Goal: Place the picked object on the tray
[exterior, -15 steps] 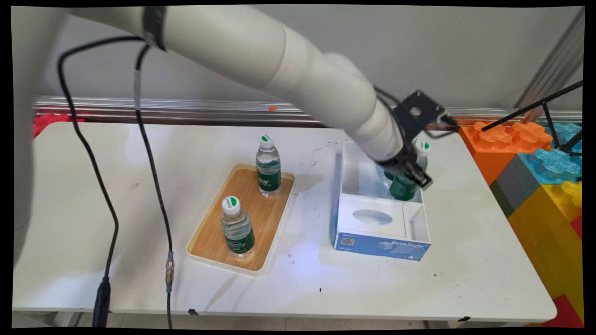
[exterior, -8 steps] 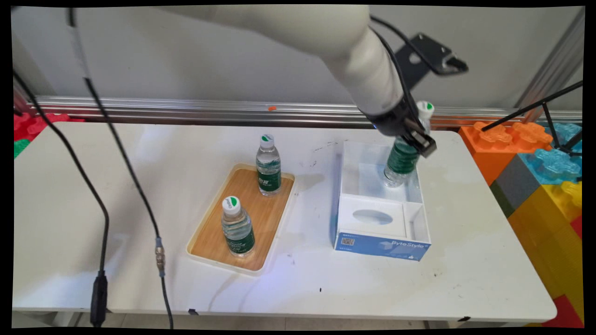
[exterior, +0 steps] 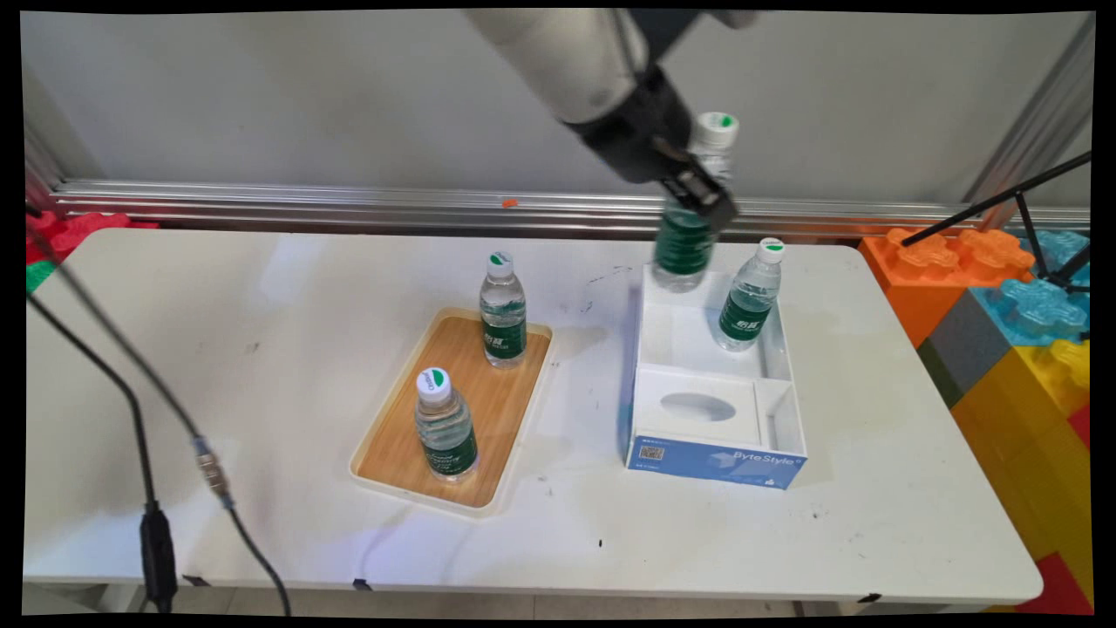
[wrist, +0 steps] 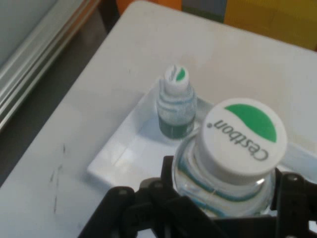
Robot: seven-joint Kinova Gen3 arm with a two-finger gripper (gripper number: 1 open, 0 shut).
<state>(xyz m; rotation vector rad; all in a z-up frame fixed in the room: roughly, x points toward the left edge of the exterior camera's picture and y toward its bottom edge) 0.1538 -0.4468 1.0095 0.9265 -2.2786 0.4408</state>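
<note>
Lifted clear since half a second ago, the held water bottle (exterior: 689, 228) now hangs above the far left corner of the blue-and-white box (exterior: 711, 458), where before its base was still down inside the box's open compartment; the arm has swung up and to the left with it. The pincer (exterior: 693, 187) is clamped on this bottle at the shoulder, just under the white cap, and the bottle tilts a little, cap toward the right.

A second bottle (exterior: 748, 296) leans in the far compartment of the box. Two more stand upright on the wooden tray (exterior: 392, 458), one at the far end (exterior: 502, 310) and one at the near end (exterior: 445, 425), well apart from the box on the white surface (exterior: 218, 366).

The held bottle looks full, so it is probably fairly heavy for its size. Its thin clear plastic would likely give under a hard squeeze, and the glossy label may be slippery. The stiffer shoulder below the cap seems the soundest place to grip.

The main view shows the bottle's height above the box and the tray's bottles, which the hand view misses. The hand view shows the cap (wrist: 246, 134) close up, green mark and lettering legible, black linkage at both sides of the bottle, and the leaning bottle (wrist: 175, 106) beyond.
</note>
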